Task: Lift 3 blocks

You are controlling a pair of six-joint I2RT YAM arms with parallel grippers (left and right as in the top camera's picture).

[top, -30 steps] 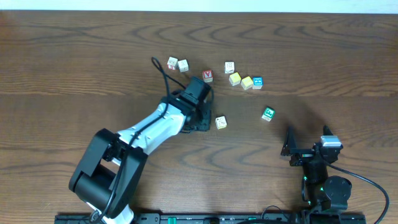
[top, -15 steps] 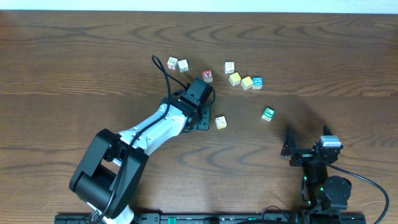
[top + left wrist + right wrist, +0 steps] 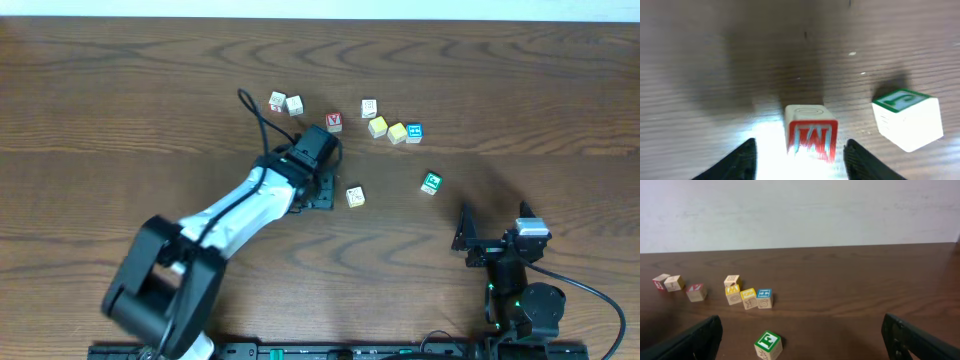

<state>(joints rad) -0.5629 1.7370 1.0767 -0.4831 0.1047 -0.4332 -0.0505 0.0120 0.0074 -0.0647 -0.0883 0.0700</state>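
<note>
Left gripper (image 3: pixel 800 152) gapes astride M block (image 3: pixel 810 134), apparently resting on table (image 3: pixel 715 50); next: release fully, withdraw.

My left arm (image 3: pixel 245 205) stretches forward and to the right, wrist tipped downward. My left gripper (image 3: pixel 801 155) has its jaws parted, clamping nothing. My right arm (image 3: pixel 515 280) is folded close to its base, my right gripper (image 3: pixel 802 340) spread wide, facing ahead.

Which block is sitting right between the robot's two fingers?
The small wooden cube with a red face and white M. It sits between the open fingers of the left gripper; the green-topped wooden cube lies off to the side.
</note>
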